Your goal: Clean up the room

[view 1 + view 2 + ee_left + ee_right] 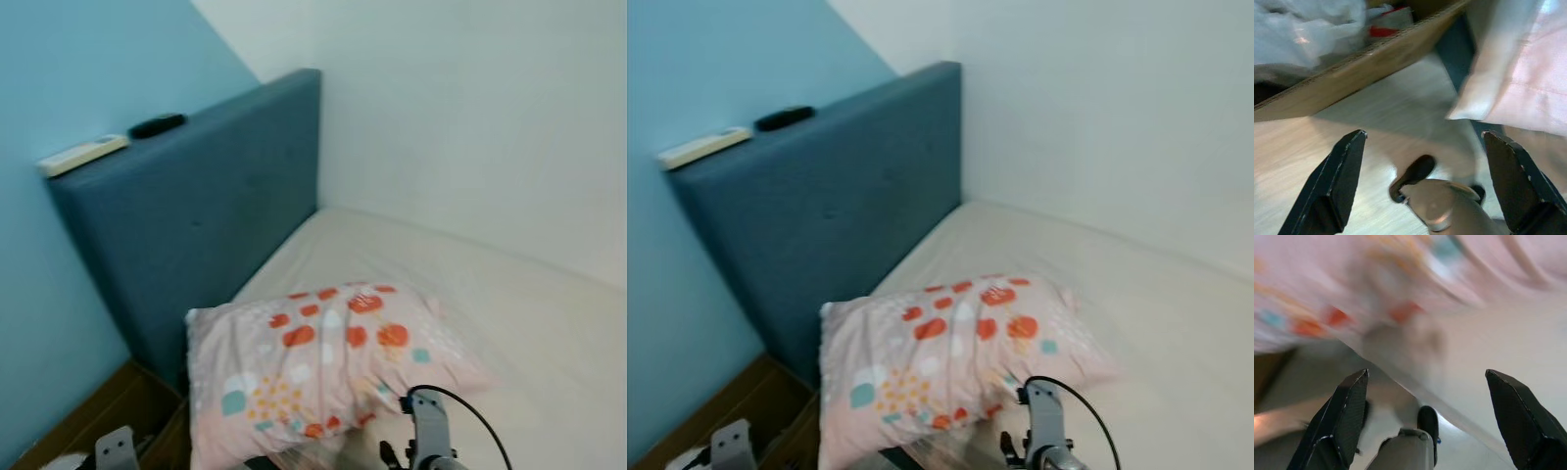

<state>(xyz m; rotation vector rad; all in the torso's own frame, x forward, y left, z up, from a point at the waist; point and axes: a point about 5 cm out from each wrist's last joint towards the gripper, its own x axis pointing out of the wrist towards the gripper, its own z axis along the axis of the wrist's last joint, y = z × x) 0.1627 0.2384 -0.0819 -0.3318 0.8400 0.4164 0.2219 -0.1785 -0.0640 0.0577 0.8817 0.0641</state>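
My head views are evenly lit and soft, with slight blur. The pillow [1400, 289] smears badly before my right wrist; my left wrist view is sharper, with floor glare.

The left hand [1420, 147], fingers spread wide, hangs over pale wood floor [1352, 127] beside a cardboard box [1352, 73] holding what looks like white plastic; a pink pillow corner [1518, 73] is near.
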